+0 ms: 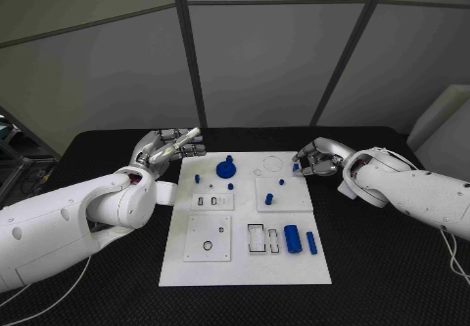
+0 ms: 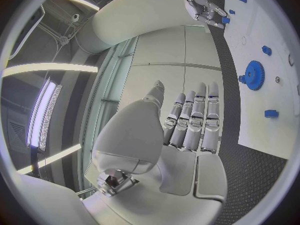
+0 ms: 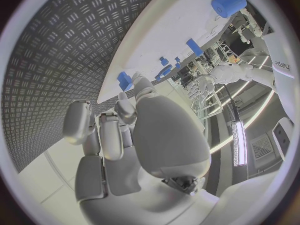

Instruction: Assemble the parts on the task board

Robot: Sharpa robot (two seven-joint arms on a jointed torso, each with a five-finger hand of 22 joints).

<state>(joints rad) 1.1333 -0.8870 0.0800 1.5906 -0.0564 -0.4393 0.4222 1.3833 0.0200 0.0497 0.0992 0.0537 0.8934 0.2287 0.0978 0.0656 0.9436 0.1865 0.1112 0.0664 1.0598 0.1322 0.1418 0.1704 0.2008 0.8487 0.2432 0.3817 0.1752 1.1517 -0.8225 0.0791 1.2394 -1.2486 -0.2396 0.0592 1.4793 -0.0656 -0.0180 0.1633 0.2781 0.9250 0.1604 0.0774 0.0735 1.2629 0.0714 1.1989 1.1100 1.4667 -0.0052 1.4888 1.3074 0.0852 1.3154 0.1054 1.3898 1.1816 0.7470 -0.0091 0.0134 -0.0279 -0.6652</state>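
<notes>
Right hand [image 1: 315, 160] at the task board's [image 1: 245, 268] far right corner, about 1 o'clock from board centre; fingers curled, reaching for a small blue part [image 1: 295, 167] at the board edge. Left hand [image 1: 172, 147] at 11 o'clock, off the far left corner, fingers straight and together, holding nothing.

Progress, by my reading: early. A blue gear [image 1: 226, 166] and several small pegs [image 1: 269, 199] sit on the far half. Large cylinder [image 1: 293, 239] and slim bar [image 1: 312, 243] lie loose near 4 o'clock, beside open slots [image 1: 257, 239].
</notes>
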